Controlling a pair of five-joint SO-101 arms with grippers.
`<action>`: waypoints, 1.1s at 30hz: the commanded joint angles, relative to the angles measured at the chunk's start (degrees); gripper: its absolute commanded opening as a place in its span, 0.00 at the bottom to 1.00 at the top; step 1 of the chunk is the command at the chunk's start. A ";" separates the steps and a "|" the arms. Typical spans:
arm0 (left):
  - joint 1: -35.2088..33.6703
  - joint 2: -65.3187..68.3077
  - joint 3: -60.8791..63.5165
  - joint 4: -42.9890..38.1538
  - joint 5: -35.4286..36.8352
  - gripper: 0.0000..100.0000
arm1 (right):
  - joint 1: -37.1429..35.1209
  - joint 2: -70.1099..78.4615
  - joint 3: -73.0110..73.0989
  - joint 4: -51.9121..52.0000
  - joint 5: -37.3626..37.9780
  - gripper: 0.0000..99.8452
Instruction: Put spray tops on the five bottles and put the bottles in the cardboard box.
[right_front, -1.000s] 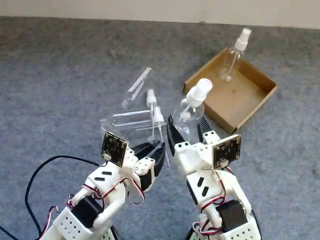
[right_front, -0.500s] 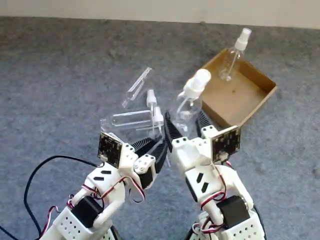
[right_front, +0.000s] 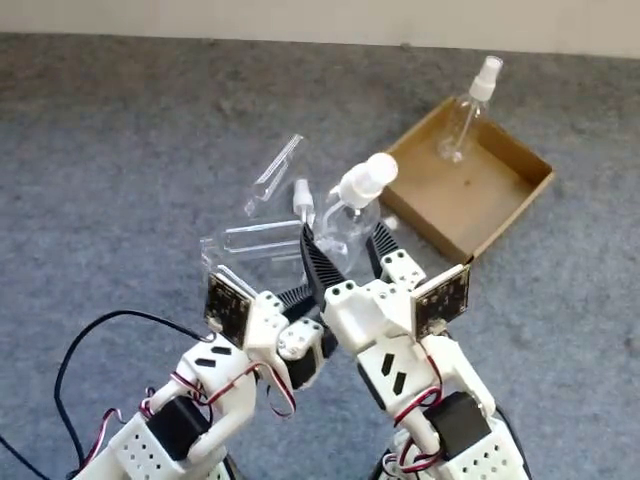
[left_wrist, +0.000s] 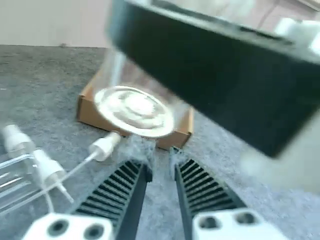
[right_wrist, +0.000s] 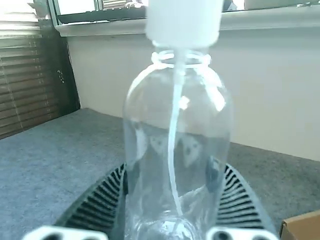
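Note:
My right gripper (right_front: 352, 255) (right_wrist: 175, 200) is shut on a clear round bottle (right_front: 352, 215) (right_wrist: 177, 150), held upright above the carpet, with a white spray top (right_front: 367, 178) (right_wrist: 184, 22) on its neck. The left gripper (right_front: 303, 297) (left_wrist: 161, 172) sits just beside and below it, its fingers a narrow gap apart with nothing between them. In the left wrist view, the bottle's base (left_wrist: 132, 110) hangs over it. The cardboard box (right_front: 500, 215) (left_wrist: 90, 112) lies to the right, with one capped bottle (right_front: 462, 125) standing in it.
Three clear bottles (right_front: 272, 178) (right_front: 255, 238) lie on the grey carpet left of the held bottle. Loose spray tops (right_front: 303, 195) (left_wrist: 105, 146) (left_wrist: 47, 170) lie beside them. A black cable (right_front: 80, 345) loops at the lower left.
The right arm has carried the bottle leftwards, away from the box and over the left gripper. The left arm has barely shifted.

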 joint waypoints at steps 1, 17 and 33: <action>0.57 -0.48 1.19 -1.32 0.53 0.01 | -2.68 -0.48 0.66 -1.98 -0.53 0.13; -10.59 -0.48 1.19 -1.58 0.53 0.01 | -5.41 -0.57 2.24 3.91 -0.18 0.13; -14.55 -0.48 1.19 -1.58 0.53 0.01 | 2.86 -0.66 2.51 5.85 -0.09 0.13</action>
